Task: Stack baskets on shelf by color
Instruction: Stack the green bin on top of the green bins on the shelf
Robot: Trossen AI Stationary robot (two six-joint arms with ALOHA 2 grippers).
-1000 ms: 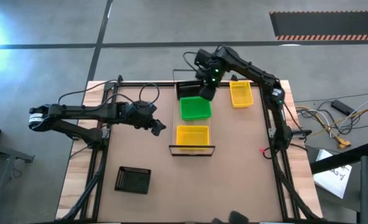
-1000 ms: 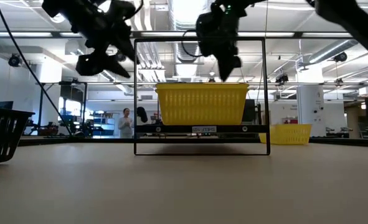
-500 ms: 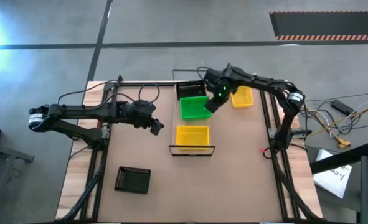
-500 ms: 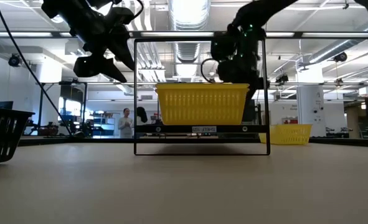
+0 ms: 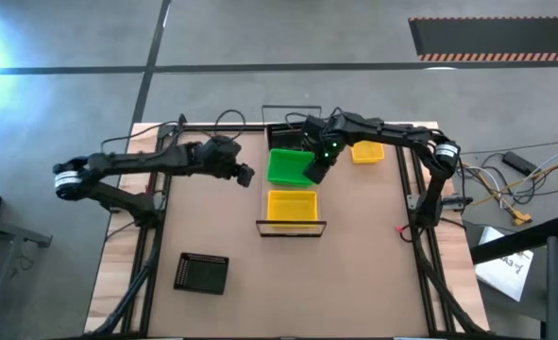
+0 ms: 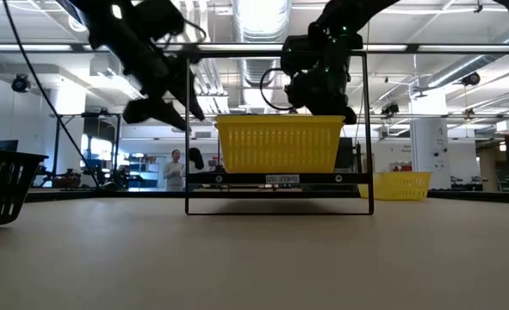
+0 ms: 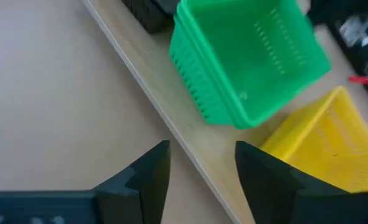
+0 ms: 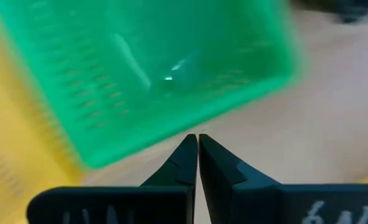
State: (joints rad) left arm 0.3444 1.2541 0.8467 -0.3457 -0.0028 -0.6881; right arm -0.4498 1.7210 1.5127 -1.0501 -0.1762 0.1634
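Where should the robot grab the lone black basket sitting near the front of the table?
Probably by its rim. The black basket sits upright and open-topped with bare table all around. Coming straight down, one finger could slip inside and one outside a long wall. The left gripper, open, is on that side.

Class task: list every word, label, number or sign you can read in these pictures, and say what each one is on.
No text reads clearly.
Small label on the shelf front edge below the yellow basket: too blurred to read.
White marking on the right pincer body, right wrist view: cut off and illegible.
Marking on the left pincer body: illegible.
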